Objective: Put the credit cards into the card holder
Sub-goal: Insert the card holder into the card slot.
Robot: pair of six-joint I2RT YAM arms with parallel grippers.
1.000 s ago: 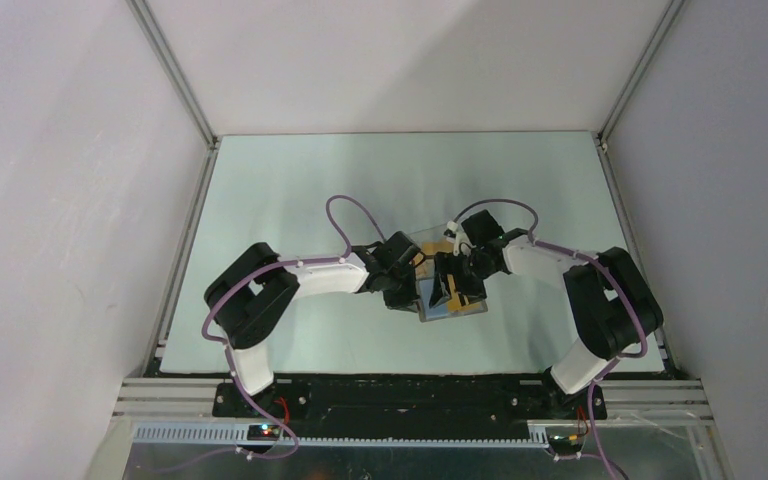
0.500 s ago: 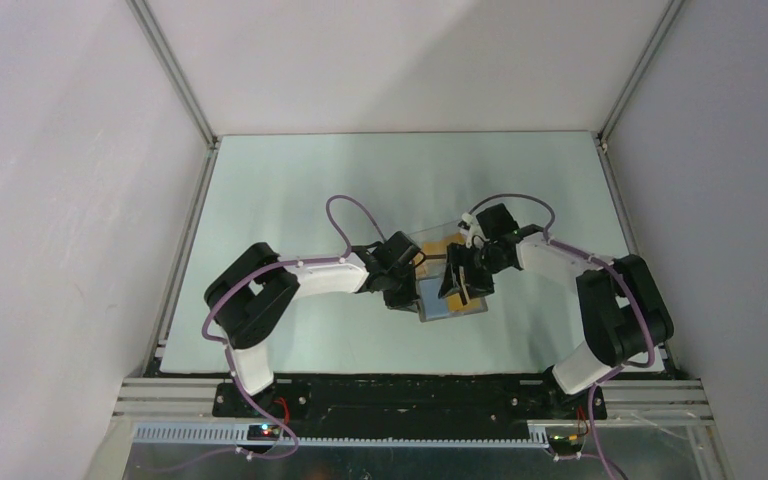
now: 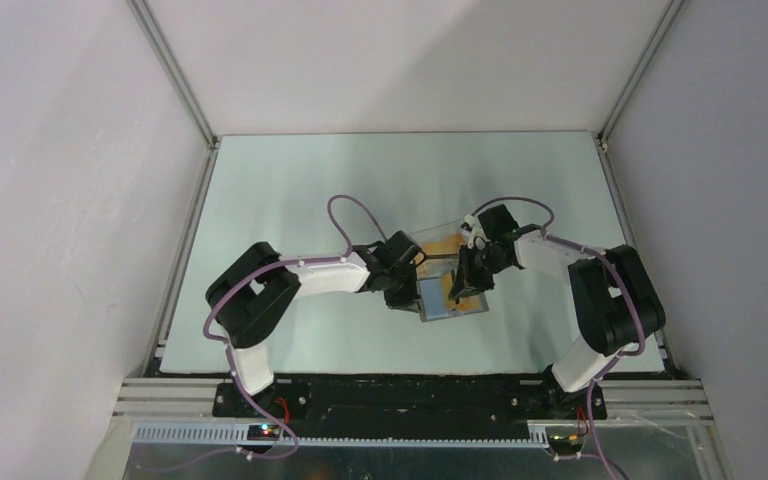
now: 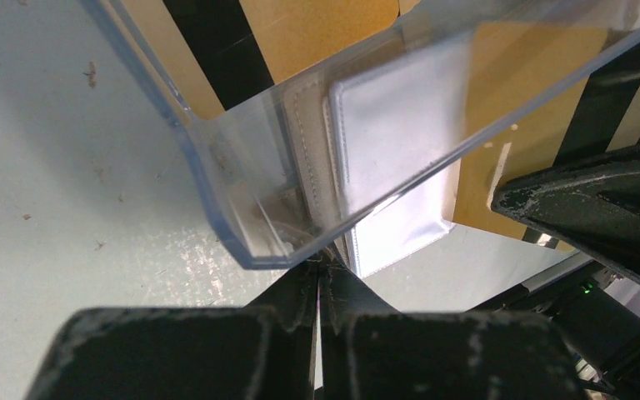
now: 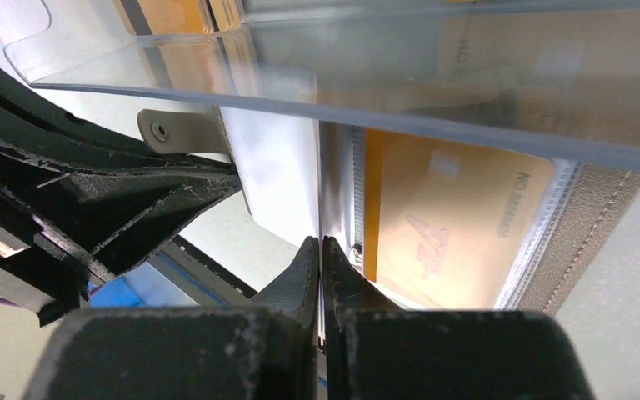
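Observation:
The card holder [image 3: 436,302] lies open in the middle of the table, just in front of a clear plastic box [image 3: 438,243]. In the left wrist view my left gripper [image 4: 320,268] is shut on the holder's taupe stitched edge [image 4: 304,137], beside its clear sleeve [image 4: 392,150]. My right gripper [image 5: 321,243] is shut on a thin clear sleeve leaf [image 5: 279,171] of the card holder [image 5: 587,233]. One orange credit card [image 5: 450,225] sits inside a sleeve pocket. More orange credit cards [image 4: 325,29] with dark stripes lie in the box.
The clear box's wall [image 5: 467,75] stands close to both grippers. The holder's snap strap [image 5: 179,129] sticks out left. The two grippers are a few centimetres apart, with the left one's fingers [image 5: 92,200] showing in the right wrist view. Pale table [image 3: 290,180] extends all around.
My right gripper was open above the holder; it has moved sideways and shut on the sleeve leaf. The left gripper has stayed shut in place.

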